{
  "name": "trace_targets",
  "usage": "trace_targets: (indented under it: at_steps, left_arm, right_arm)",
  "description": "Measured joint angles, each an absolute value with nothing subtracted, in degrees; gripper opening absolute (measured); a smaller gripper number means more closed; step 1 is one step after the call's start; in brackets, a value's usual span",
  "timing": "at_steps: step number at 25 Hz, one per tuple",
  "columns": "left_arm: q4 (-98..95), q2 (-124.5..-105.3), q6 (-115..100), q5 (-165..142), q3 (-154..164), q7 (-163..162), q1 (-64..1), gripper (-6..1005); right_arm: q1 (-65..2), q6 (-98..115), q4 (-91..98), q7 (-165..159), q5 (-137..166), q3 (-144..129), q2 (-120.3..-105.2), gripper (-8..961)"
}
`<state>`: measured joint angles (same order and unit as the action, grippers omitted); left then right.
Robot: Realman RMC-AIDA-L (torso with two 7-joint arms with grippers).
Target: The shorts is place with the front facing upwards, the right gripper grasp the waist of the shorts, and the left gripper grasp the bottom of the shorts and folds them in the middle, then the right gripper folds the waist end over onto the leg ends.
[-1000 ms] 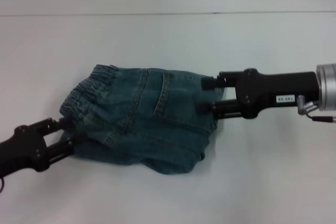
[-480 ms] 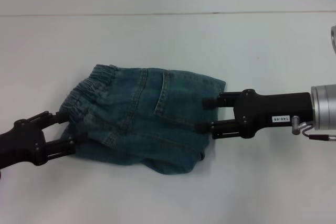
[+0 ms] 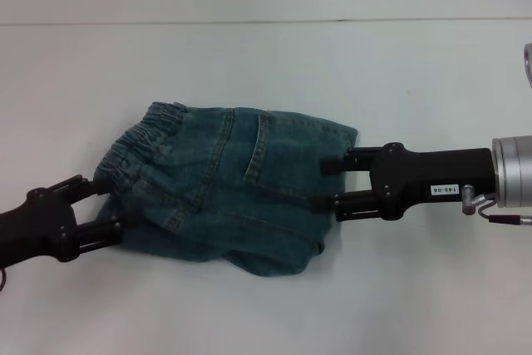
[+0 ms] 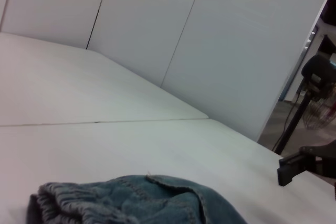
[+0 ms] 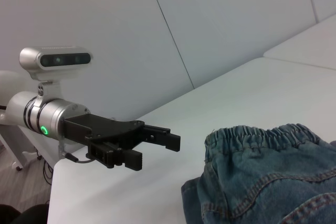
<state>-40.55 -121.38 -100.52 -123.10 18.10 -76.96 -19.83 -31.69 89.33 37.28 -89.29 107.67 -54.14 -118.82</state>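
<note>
The blue denim shorts (image 3: 224, 189) lie folded in half on the white table (image 3: 266, 64). The ruffled waist (image 3: 137, 135) is at the left, and the leg ends (image 3: 337, 135) are at the right. My right gripper (image 3: 328, 182) is open, with both fingers lying over the shorts' right edge. At the lower left, my left gripper (image 3: 106, 205) is open beside the waist end. The right wrist view shows the left gripper (image 5: 155, 148) with bare table between it and the waist (image 5: 262, 132). The left wrist view shows the waist (image 4: 63, 200) close below.
A seam line (image 3: 249, 22) crosses the table behind the shorts. White wall panels (image 4: 157, 35) stand beyond the table's far edge. A dark stand (image 4: 310, 93) is off the table to one side.
My right gripper has come down a little, still open at the shorts' right edge. The left gripper has opened wider at the waist end.
</note>
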Motion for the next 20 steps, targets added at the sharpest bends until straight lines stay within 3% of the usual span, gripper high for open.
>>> trace_targets:
  at_steps: [20]
  left_arm:
    - [-40.4, -121.69, -100.6, -123.0, 18.2, -79.0, -21.4, 874]
  right_arm:
    - [-32.1, 88.8, 37.2, -86.9, 107.3, -54.0, -119.30, 796]
